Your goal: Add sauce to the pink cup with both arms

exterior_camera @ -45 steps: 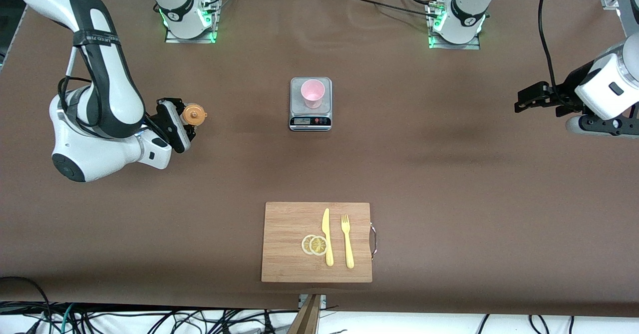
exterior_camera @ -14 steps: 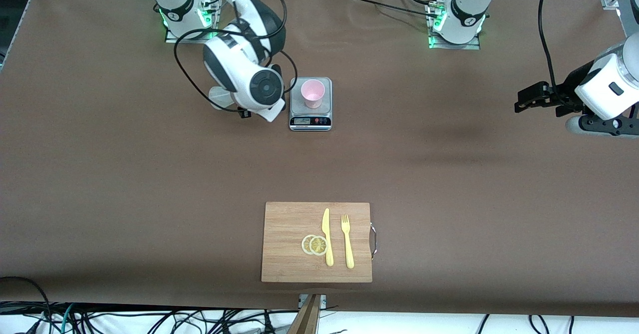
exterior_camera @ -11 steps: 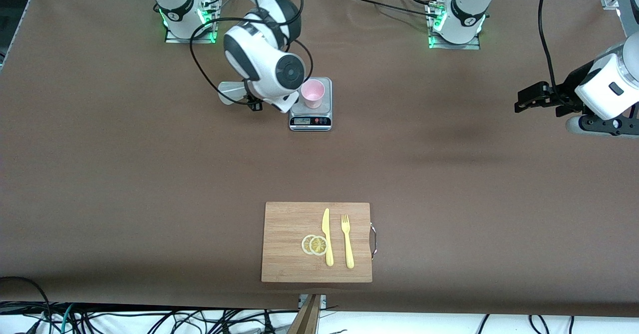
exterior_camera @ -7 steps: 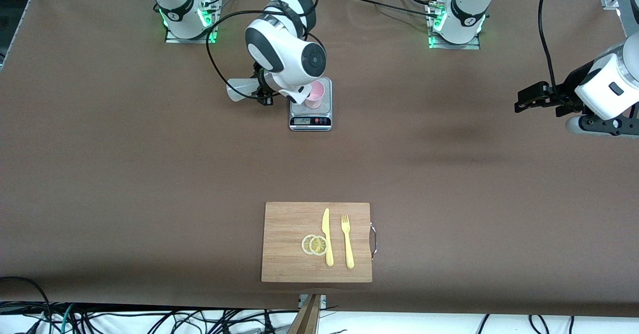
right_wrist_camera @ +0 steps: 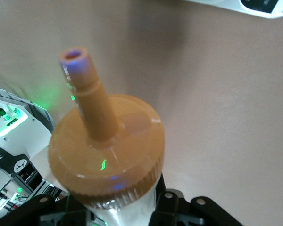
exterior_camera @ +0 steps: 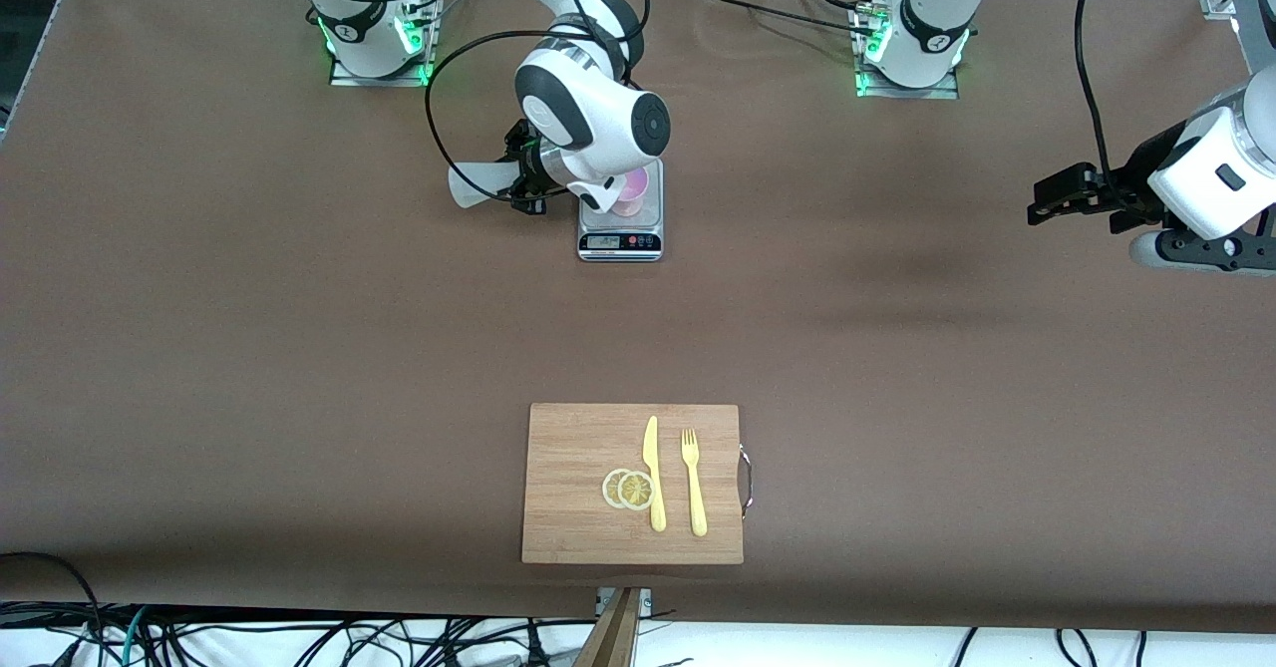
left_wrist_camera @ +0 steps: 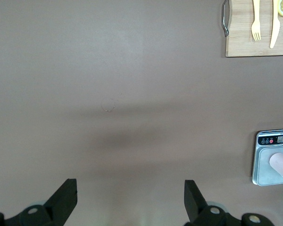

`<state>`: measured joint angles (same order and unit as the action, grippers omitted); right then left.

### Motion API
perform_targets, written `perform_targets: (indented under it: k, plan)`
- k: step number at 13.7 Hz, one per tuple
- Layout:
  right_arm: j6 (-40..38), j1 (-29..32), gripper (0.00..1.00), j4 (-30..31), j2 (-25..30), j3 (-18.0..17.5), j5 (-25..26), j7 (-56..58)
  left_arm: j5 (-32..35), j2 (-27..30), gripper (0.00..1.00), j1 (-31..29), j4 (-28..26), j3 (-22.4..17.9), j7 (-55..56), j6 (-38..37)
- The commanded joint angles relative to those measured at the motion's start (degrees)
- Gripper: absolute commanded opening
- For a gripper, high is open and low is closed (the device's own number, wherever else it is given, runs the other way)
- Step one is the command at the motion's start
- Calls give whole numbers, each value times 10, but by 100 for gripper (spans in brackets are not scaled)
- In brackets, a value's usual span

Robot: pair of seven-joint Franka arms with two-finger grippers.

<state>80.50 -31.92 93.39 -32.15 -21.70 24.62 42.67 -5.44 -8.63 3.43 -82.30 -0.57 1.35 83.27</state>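
Brown covering spread over the whole tabletop [exterior_camera: 299, 368]. At its middle, near the robots' bases, a small gray scale [exterior_camera: 620, 233] carried the pink cup [exterior_camera: 634, 188], partly hidden by the right arm. The right end effector [exterior_camera: 525, 180], clamped on the sauce [exterior_camera: 477, 184], held that bottle tipped sideways above the tabletop beside the scale; its orange nozzle [right_wrist_camera: 87, 94] filled the right wrist view. The left end effector [exterior_camera: 1059, 196] waited, fingers spread wide, over the left arm's end of the tabletop.

White arms [exterior_camera: 588, 119], black pincers [exterior_camera: 1072, 195]
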Motion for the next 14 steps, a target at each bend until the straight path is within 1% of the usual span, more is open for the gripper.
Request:
perform_targets:
  k: [1, 4, 8, 9, 14]
  plan:
    - [-45, -26, 45, -45, -20, 1, 25, -20, 10, 2, 100, 1, 2, 0, -10, -5]
    - [-50, -33, 45, -66, -32, 4, 26, -22, 10, 2, 100, 1, 2, 0, -10, -5]
    - [-86, -78, 45, -143, -81, 39, 27, -26, 10, 2, 100, 1, 2, 0, -10, -5]
    - [-93, -90, 45, -154, -88, 53, 26, -26, 10, 2, 100, 1, 2, 0, -10, -5]
    - [-112, -132, 45, -194, -111, 89, 27, -26, 10, 2, 100, 1, 2, 0, -10, -5]
